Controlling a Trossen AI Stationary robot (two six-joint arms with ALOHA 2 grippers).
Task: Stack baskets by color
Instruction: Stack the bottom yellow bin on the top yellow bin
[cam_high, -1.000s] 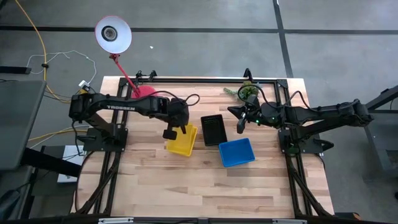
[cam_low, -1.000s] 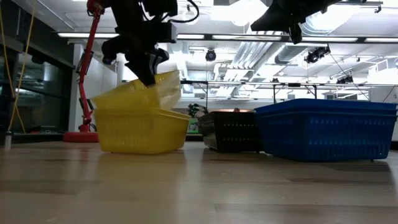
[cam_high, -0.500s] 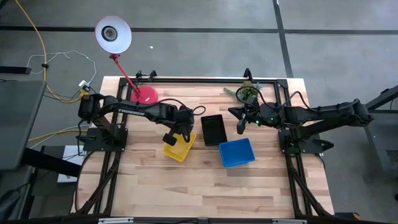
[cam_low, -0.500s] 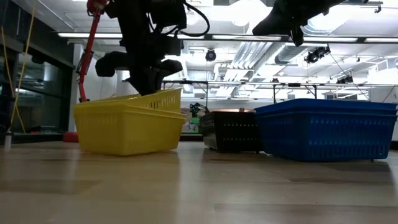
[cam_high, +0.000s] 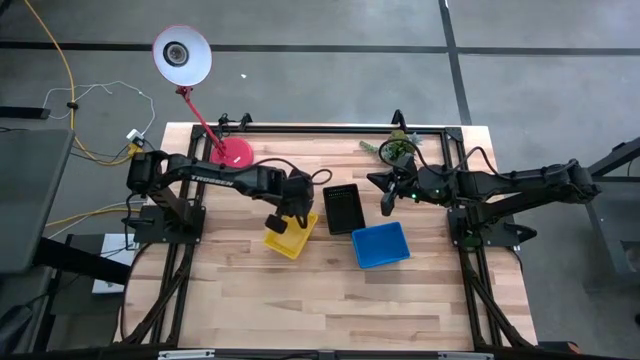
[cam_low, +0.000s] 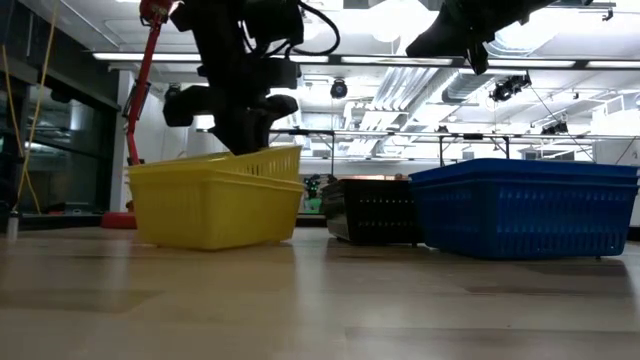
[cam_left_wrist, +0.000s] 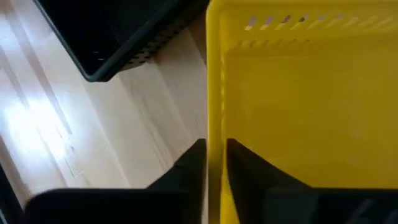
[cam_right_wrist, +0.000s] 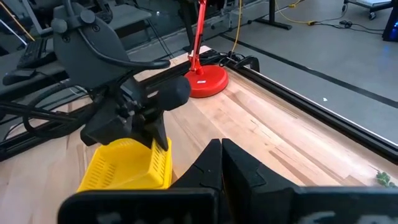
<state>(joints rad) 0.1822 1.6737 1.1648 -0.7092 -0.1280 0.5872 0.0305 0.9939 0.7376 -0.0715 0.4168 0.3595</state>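
Yellow basket (cam_high: 289, 234) now nested tilted in its stack on the bench (cam_high: 300, 300), beside black basket (cam_high: 343, 207) | left pincer (cam_left_wrist: 214, 163) straddles its wall, seemingly loosening | right pincer (cam_high: 387, 203) clenched, empty, hovering above | yellow stacked; blue basket (cam_high: 381, 244) apart.

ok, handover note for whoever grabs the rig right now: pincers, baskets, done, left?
Left pincer: fingers astride the side wall of the yellow basket, which sits nested in a second yellow one on the table.
Right pincer: shut, empty, raised beyond the black basket.
Blue basket: beside the black one, untouched.
Done: yellows stacked.
Left: let go of the yellow; only one black and one blue visible from above.
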